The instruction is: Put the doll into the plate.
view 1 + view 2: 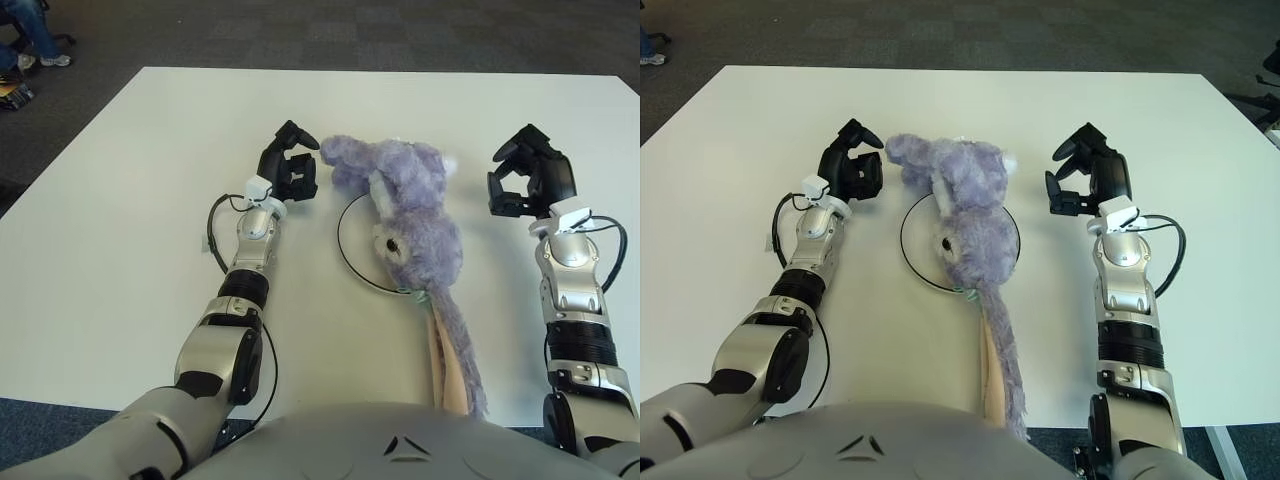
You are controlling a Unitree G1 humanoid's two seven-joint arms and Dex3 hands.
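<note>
We see the purple doll (405, 200), a plush rabbit, lying across the plate (345, 245) near the middle of the white bench (130, 200). Its body and head cover most of the plate, so only the plate's dark rim shows as an arc on the left and near sides. The doll's far end reaches beyond the plate toward the left, and its long ears (452, 350) trail off the plate toward us, running to the near edge of the bench with their pale pink lining showing.

Our left robot hand (292, 172) sits just left of the doll's far end, its black fingers curled in on themselves and holding nothing; the tip of its upper finger comes very close to the plush, though we cannot tell whether it touches. Our right robot hand (527, 180) shows to the right of the doll, apart from it with bare bench between, its fingers loosely bent and spread, holding nothing. We cannot tell whether it touches the bench.

Dark carpet (300, 30) lies beyond the far edge of the bench, and a person's legs and shoes (35, 35) show at the far left corner.
</note>
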